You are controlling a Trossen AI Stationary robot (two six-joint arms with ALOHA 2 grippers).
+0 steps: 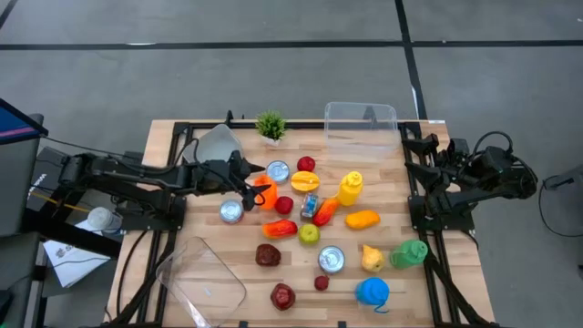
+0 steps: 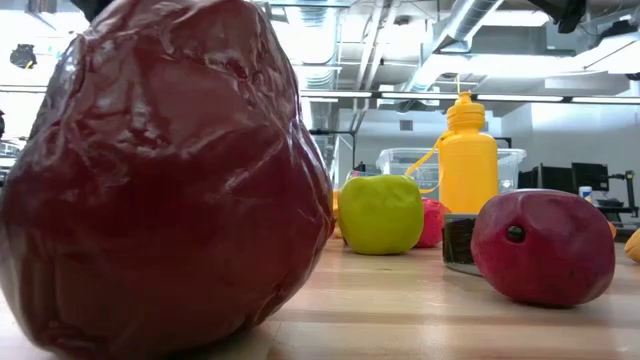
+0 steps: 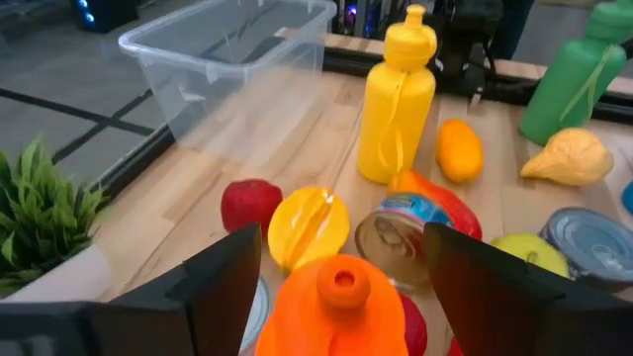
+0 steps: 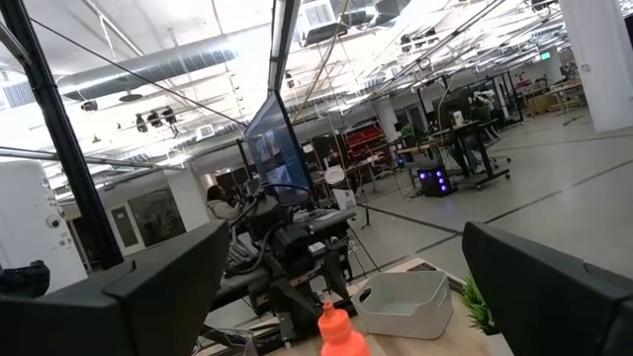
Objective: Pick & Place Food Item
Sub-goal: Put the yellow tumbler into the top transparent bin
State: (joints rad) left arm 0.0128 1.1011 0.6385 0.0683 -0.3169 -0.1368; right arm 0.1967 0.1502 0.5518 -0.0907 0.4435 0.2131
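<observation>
the wooden table is carrying a scatter of toy food, with a clear bin waiting at the far edge, probably as the drop spot, and a second clear tray lying at the near left corner. the left arm is reaching in from its side so that the left gripper is sitting right at the orange bottle; in the left wrist view its fingers are standing wide on either side of the bottle's cap, flanking it without clamping, which reads as lining up for a grasp or just letting go. the right gripper is waiting folded at the right edge, jaws spread wide, well apart from the food.

the low view is being about half filled by a dark red fruit sitting close to the lens, hiding part of the table, the orange bottle and both arms. the bottle's body is mostly cut off in the wrist view, so contact with the fingers is hard to judge.
</observation>
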